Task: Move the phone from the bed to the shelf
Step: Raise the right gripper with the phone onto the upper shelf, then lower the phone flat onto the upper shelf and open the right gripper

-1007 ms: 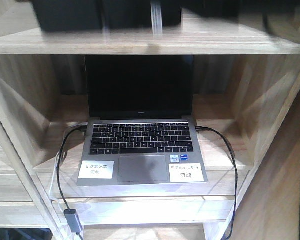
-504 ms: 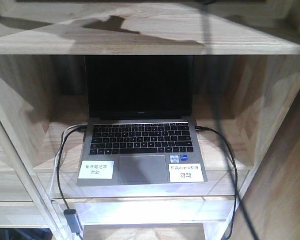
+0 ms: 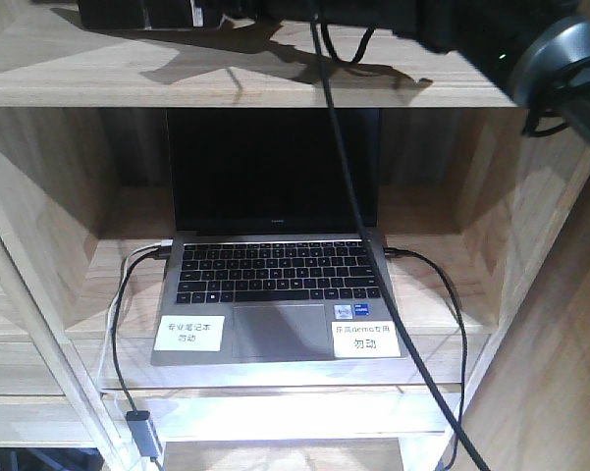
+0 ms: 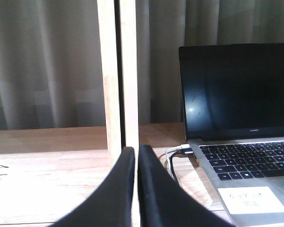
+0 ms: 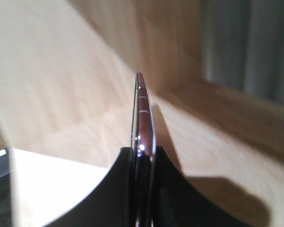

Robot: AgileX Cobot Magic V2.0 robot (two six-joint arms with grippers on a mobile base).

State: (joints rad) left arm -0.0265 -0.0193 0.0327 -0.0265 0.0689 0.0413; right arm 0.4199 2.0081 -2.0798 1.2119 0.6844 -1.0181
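The phone [image 5: 142, 118] shows edge-on in the right wrist view, a thin glossy slab with a pinkish rim. My right gripper [image 5: 144, 153] is shut on its lower part and holds it upright over a light wooden plank of the shelf [image 5: 61, 94]. From the front, the right arm [image 3: 530, 39] reaches in over the shelf's top plank [image 3: 226, 83]. My left gripper [image 4: 136, 153] is shut with nothing in it, low in front of a shelf upright [image 4: 114, 94]. The bed is out of view.
An open grey laptop [image 3: 275, 285] with a black screen fills the middle cubby, and it lies right of my left gripper [image 4: 236, 94]. Cables loop from both its sides. A black arm cable [image 3: 373, 265] hangs across the cubby. Grey curtains hang behind the shelf.
The front view's top edge was bare apart from a shadow and a hanging arm cable half a second ago. Now the right arm is also over the top plank. The laptop has not moved.
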